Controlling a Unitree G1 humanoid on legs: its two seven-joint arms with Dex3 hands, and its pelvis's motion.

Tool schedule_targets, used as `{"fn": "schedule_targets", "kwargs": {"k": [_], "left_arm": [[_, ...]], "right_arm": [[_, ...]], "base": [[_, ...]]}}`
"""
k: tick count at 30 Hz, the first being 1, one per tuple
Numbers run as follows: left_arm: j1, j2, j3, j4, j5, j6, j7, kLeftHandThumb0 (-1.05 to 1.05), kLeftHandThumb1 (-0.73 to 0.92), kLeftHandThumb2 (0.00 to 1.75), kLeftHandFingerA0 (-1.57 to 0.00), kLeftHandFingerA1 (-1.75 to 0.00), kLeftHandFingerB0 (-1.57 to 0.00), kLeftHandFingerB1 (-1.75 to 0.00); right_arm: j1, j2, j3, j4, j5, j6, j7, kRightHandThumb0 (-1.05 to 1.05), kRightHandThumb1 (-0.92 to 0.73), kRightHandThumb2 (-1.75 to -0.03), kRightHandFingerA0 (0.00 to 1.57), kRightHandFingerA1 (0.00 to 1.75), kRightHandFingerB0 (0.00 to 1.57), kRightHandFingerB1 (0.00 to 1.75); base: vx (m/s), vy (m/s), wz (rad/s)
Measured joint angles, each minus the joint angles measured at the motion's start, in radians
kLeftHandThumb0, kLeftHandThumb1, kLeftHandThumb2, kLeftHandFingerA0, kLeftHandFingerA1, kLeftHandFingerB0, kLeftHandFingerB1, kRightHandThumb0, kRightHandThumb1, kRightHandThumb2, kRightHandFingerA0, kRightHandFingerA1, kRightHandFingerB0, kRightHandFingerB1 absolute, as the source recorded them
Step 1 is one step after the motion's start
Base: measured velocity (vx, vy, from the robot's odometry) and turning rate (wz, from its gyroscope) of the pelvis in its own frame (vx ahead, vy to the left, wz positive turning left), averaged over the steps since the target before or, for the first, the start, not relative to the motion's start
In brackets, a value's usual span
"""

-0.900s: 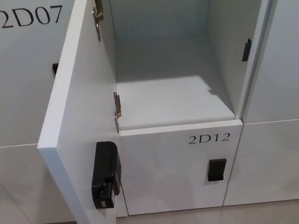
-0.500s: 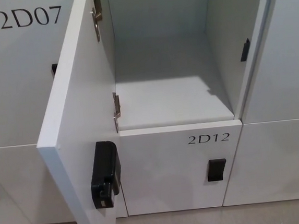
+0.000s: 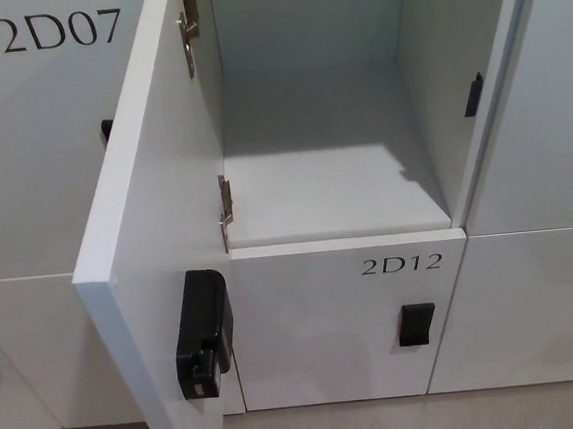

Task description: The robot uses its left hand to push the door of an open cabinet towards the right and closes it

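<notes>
White laminate fills the head view: a bank of lockers with the door (image 3: 155, 256) of one open cabinet (image 3: 327, 161) swung out toward the camera, hinged on its left side, its free edge nearest the lens at the lower left. A black lock (image 3: 204, 334) sits on the door's inner face near that free edge, and two metal hinges (image 3: 225, 212) show along the cabinet's left wall. Inside, the shelf (image 3: 335, 195) is bare. Below it is a shut locker marked 2D12 with a black handle (image 3: 416, 325); the locker to the left reads 2D07.

Neither hand is in view, so how open either one is cannot be told, and the door is untouched, standing roughly square to the cabinet front, though the steep angle makes that hard to gauge.

To close it well, the left hand should probably meet the door's outer face close to the free edge, far from the hinges, then sweep steadily right until the door seats.
</notes>
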Motion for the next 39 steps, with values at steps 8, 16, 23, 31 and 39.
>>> {"fn": "schedule_targets", "kwargs": {"k": [8,16,23,31,39], "left_arm": [[-0.28,-0.083,-0.163,-0.012,0.066,0.048,-0.005,-0.76,0.73,1.0,-0.33,-0.48,-0.19,-0.41],[-0.447,-0.369,-0.363,-0.025,0.143,0.128,-0.021,-0.81,0.73,1.02,-0.28,-0.47,-0.19,-0.42],[-0.475,-0.517,-0.444,-0.018,0.166,0.185,-0.007,-0.88,0.92,0.69,-0.32,-0.31,-0.25,-0.28],[-0.473,-0.725,-0.551,-0.045,0.189,0.22,-0.023,0.21,0.8,1.28,-0.42,-0.77,-0.28,-0.67],[-0.472,-0.857,-0.66,-0.263,0.176,0.213,-0.084,0.57,0.92,1.33,-0.53,-0.77,-0.41,-0.71]], "right_arm": [[0.002,0.016,0.011,0.0,-0.003,-0.002,-0.004,-0.53,-0.88,-0.66,0.34,0.36,0.29,0.32],[0.009,0.046,0.037,-0.001,-0.018,-0.007,-0.017,-0.54,-0.89,-0.67,0.31,0.35,0.29,0.32],[0.004,0.064,0.052,-0.012,-0.024,-0.01,-0.023,-0.6,-0.72,-1.04,0.33,0.53,0.21,0.46],[0.002,0.085,0.055,-0.015,-0.023,-0.011,-0.027,-0.58,-0.87,-0.66,0.34,0.36,0.3,0.32],[-0.006,0.096,0.054,-0.017,-0.023,-0.01,-0.028,-0.58,-0.87,-0.66,0.34,0.36,0.3,0.32]], "base": [[0.0,0.0,0.0],[0.01,-0.001,0.02],[0.01,-0.002,0.05],[0.0,0.0,0.0],[0.01,0.001,-0.04]]}}
